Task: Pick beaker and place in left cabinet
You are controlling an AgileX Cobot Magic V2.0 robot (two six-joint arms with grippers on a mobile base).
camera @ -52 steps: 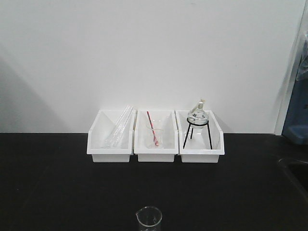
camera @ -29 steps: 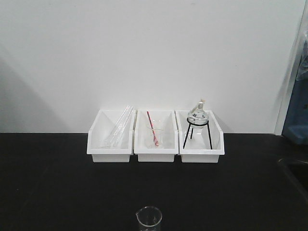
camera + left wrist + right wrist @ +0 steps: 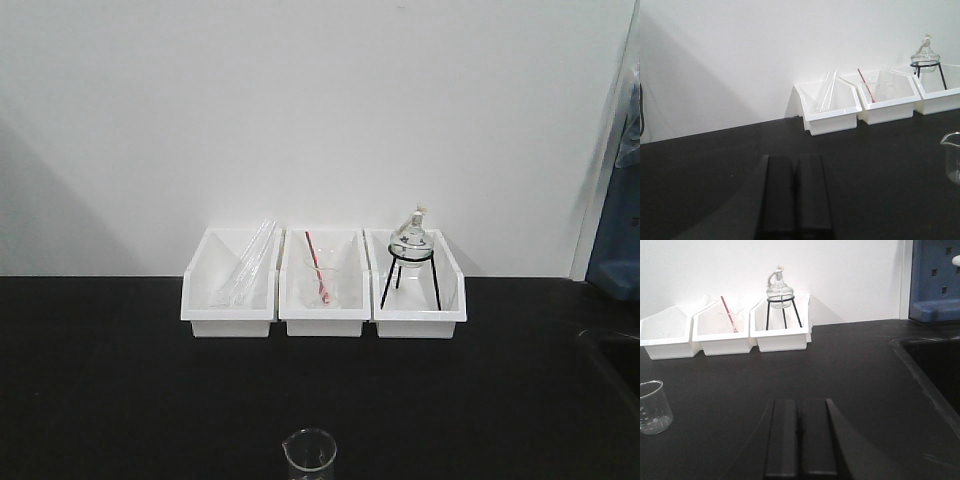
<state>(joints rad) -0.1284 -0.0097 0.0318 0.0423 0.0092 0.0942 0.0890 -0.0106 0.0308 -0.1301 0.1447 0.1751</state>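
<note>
The beaker (image 3: 308, 455), small and of clear glass with a pouring lip, stands upright on the black counter at the bottom edge of the front view. In the left wrist view the beaker (image 3: 952, 157) is cut off by the right edge; in the right wrist view the beaker (image 3: 652, 407) stands at the far left. My left gripper (image 3: 795, 162) is shut and holds nothing, well left of the beaker. My right gripper (image 3: 800, 405) is shut too, empty, right of the beaker. The left cabinet is out of view.
Three white bins stand against the wall: the left bin (image 3: 230, 290) holds glass tubes, the middle bin (image 3: 325, 290) a beaker with a red stick, the right bin (image 3: 418, 290) a flask on a black tripod. A sink (image 3: 935, 365) is sunk into the counter at right.
</note>
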